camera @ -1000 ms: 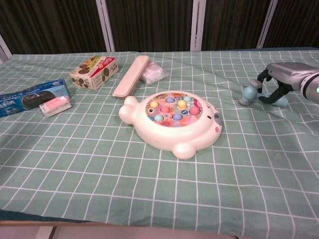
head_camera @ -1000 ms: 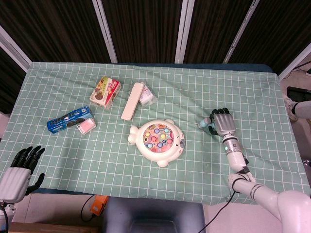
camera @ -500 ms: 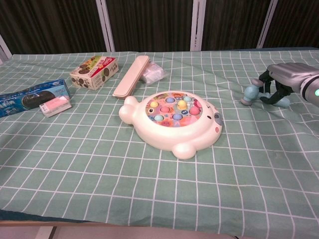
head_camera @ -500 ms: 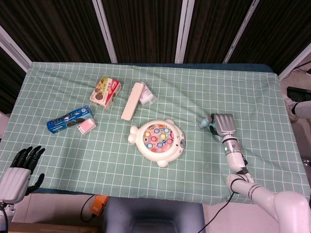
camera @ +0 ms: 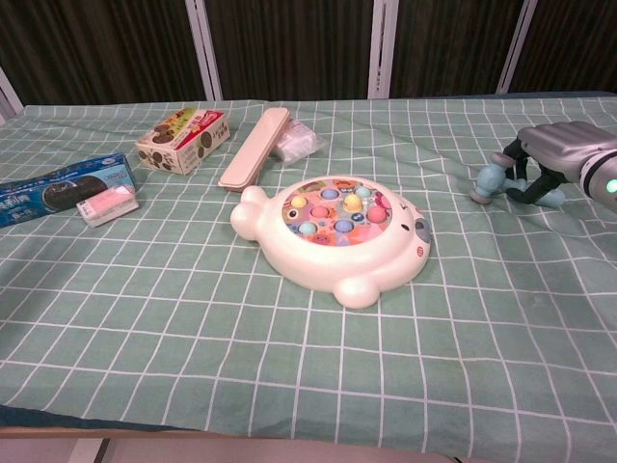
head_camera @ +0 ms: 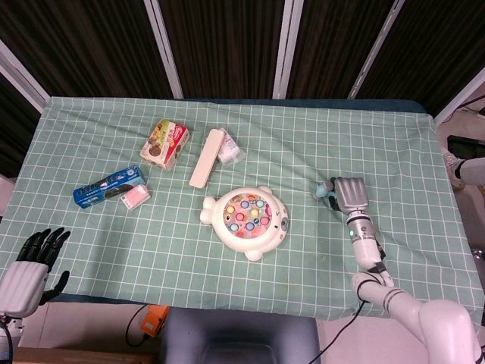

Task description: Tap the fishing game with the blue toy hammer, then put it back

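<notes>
The blue toy hammer (head_camera: 324,190) lies on the green checked cloth at the right, its pale blue head (camera: 488,180) poking out to the left of my right hand (head_camera: 350,196). That hand (camera: 554,154) sits over the handle with its fingers curled down around it, hiding most of the handle. The white fish-shaped fishing game (head_camera: 246,216) with coloured knobs stands at the table's middle (camera: 337,231), well left of the hammer. My left hand (head_camera: 30,265) hangs off the table's near left corner, fingers apart and holding nothing.
At the back left lie a biscuit box (head_camera: 165,142), a long beige case (head_camera: 206,157) and a clear packet (head_camera: 229,151). A blue cookie pack (head_camera: 108,186) and a pink block (head_camera: 134,197) sit further left. The table edge runs well behind my right wrist.
My right hand's fingers, stretched out a second ago, have curled down around the hammer handle. The hammer head has shifted slightly to the right. The left hand has not moved.
</notes>
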Controlling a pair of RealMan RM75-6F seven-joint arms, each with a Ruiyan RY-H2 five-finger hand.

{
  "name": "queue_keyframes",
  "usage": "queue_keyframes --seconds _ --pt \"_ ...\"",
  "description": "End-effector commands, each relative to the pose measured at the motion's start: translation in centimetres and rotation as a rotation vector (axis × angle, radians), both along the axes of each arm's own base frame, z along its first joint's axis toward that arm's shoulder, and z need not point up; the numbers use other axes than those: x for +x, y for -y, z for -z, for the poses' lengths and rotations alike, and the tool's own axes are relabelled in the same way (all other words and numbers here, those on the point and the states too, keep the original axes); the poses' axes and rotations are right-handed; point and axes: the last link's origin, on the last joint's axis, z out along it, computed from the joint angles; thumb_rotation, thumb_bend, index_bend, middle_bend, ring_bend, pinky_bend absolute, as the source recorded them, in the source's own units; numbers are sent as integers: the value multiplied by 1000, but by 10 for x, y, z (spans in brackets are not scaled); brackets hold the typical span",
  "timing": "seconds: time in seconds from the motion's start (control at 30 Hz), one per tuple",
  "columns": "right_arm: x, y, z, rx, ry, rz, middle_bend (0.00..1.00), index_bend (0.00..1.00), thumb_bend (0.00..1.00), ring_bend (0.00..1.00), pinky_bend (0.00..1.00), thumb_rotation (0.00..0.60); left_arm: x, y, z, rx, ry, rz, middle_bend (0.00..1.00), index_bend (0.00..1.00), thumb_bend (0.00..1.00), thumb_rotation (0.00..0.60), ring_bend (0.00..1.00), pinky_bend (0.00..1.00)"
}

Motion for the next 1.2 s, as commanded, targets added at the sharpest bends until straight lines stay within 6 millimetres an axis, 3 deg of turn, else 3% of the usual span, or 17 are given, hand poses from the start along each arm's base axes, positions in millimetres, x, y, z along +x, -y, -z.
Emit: queue_keyframes --seconds 0.03,0.27,0.53,0.63,0.8,0.93,1.2 --pt "0 1 0 -1 0 -4 730 983 552 816 854 600 0 0 0 0 1 0 56 0 404 600 22 97" --pt "4 3 -11 -22 16 -39 735 988 552 821 859 600 0 1 0 0 3 4 57 0 405 600 22 97" --pt "27 -3 -43 -62 49 -133 735 989 553 821 860 600 1 2 -1 -2 9 12 57 0 405 600 22 97" --pt "43 -12 -51 -48 67 -177 735 989 552 821 860 600 2 3 0 -5 12 17 56 0 406 600 22 97" --pt "86 -34 -54 13 48 -292 735 989 553 822 860 600 2 2 -1 -8 18 18 57 0 406 600 22 97" --pt "128 -59 -46 83 49 -387 735 989 553 821 860 600 2 2 -2 -9 22 20 57 0 405 600 22 97" --pt "175 -82 -20 167 -39 -449 735 989 553 822 860 600 1 3 -6 -8 38 24 57 0 405 600 22 97"
